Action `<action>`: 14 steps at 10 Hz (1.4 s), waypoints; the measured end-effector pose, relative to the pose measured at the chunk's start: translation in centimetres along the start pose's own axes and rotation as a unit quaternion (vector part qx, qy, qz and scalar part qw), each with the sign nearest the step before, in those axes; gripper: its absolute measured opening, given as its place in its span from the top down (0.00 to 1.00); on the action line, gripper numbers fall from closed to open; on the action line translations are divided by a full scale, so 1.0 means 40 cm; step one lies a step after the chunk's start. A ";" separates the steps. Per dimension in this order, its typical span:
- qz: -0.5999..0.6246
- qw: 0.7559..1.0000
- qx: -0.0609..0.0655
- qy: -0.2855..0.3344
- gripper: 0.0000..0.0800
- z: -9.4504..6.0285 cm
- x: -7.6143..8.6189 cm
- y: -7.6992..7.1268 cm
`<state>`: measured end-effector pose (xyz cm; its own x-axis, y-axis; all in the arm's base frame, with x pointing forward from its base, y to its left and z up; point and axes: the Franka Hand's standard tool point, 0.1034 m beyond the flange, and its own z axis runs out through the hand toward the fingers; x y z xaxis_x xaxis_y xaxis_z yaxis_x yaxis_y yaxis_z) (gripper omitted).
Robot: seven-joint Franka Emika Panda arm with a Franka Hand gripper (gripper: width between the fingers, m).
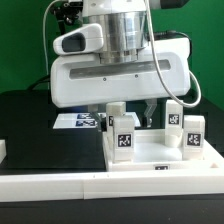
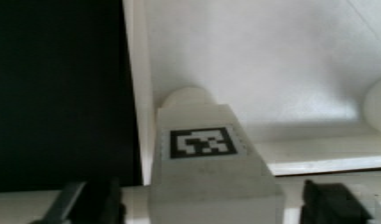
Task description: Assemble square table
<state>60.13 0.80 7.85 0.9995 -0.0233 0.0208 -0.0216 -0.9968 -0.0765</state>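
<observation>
Wrist view: gripper (image 2: 201, 205) jaws stand apart, one dark finger (image 2: 80, 205) on each side of a tagged leg (image 2: 205, 150); contact cannot be told.
Leg: upright on the white square top (image 2: 276, 70).
Exterior view: other legs (image 1: 187, 137) stand on the top near the rail (image 1: 60, 185).
Hidden: fingertips cut off by frame edge.

White glossy arm casing, grey ribbed cylinder, white gripper (image 1: 128, 108) body, black fingers (image 2: 84, 203)
</observation>
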 end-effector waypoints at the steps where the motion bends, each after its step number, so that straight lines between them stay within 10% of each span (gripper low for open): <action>1: 0.000 1.000 -0.001 0.001 0.51 -0.001 0.001 0.003; 2: 0.001 1.000 -0.002 0.000 0.63 0.000 0.000 0.008; 9: 0.176 0.984 -0.002 0.023 0.64 -0.002 -0.005 0.006; 14: 0.441 0.895 0.035 0.054 0.64 0.003 -0.006 0.011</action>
<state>59.87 0.37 7.70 0.5858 -0.8103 0.0171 -0.7965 -0.5795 -0.1723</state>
